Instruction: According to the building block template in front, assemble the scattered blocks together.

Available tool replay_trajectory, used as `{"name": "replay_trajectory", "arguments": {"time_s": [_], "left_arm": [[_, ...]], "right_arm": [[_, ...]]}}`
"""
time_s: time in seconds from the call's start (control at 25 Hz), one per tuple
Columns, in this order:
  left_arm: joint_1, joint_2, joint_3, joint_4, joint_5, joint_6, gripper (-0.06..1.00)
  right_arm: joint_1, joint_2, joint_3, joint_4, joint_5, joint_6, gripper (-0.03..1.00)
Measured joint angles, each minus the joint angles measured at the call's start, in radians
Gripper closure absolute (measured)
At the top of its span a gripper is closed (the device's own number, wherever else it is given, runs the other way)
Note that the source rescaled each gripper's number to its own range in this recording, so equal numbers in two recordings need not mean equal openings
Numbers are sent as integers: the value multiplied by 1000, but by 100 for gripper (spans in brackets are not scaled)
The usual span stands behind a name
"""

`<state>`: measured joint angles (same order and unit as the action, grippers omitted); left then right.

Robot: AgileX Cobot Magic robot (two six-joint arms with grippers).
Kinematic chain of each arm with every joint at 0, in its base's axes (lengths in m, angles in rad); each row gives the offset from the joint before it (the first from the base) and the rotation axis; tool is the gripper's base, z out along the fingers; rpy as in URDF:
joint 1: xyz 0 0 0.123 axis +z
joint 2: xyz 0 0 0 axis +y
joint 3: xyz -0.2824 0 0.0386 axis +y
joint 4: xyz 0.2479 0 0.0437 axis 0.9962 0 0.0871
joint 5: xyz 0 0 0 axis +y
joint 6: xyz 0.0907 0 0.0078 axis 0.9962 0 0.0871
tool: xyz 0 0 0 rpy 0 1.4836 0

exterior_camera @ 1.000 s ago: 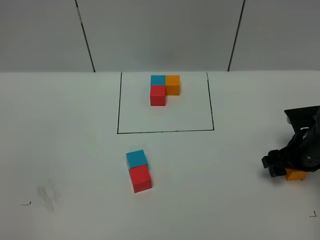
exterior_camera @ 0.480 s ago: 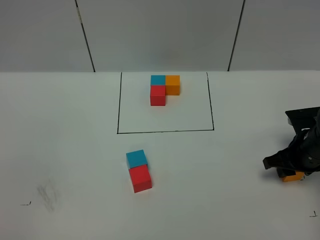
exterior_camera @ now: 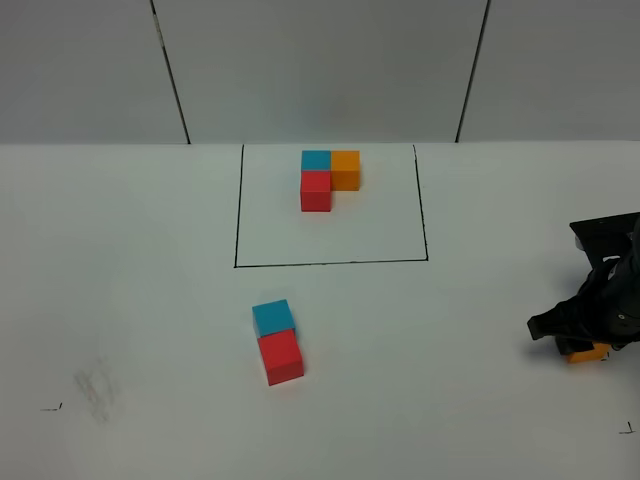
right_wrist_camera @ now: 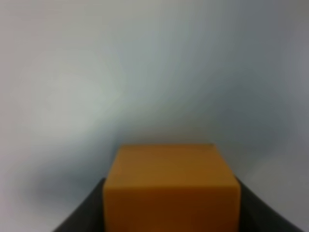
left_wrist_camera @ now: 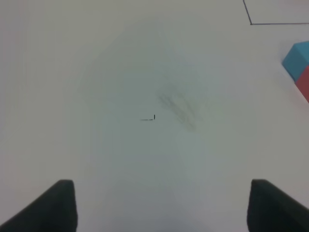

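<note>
The building block template, a blue, orange and red L, sits at the back inside the black-line rectangle. The scattered blue cube and red cube touch each other in front of the rectangle; both also show at the edge of the left wrist view, blue and red. The scattered orange cube lies at the far right, mostly hidden under my right gripper. In the right wrist view the gripper holds the orange cube with a finger against each side. My left gripper is open and empty over bare table.
The white table has small black corner marks at the front left and front right. A grey smudge lies at the front left. A grey panelled wall stands behind the table.
My right gripper has sunk a little lower and to the right over the orange cube, which now shows less. The other cubes have not moved.
</note>
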<state>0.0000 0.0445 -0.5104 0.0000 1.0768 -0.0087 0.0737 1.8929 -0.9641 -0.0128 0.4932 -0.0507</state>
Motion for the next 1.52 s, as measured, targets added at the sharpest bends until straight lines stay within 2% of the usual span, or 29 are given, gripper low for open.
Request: {"name": "replay_trajectory", "arguments": {"time_s": [0.28,0.44,0.6,0.72,0.92,1.12,1.32,1.52], "left_arm": [[0,0,0,0,0,0,36],[0,0,0,0,0,0,36],[0,0,0,0,0,0,36],[0,0,0,0,0,0,36],[0,0,0,0,0,0,36],[0,0,0,0,0,0,36],[0,0,0,0,0,0,36],[0,0,0,0,0,0,36]], "right_arm": [[0,-5,-1,-36,5,-4,97],[0,-40,-3,-44,64,-65,97],[0,-73,-52,-45,201,-154,97],[0,-80,-120,-45,340,-220,97],[9,-80,-238,-45,499,-273,97],[92,-80,-327,-26,530,-326,97],[204,-80,-381,-17,540,-442,97],[256,-80,-388,4,569,-542,97]]}}
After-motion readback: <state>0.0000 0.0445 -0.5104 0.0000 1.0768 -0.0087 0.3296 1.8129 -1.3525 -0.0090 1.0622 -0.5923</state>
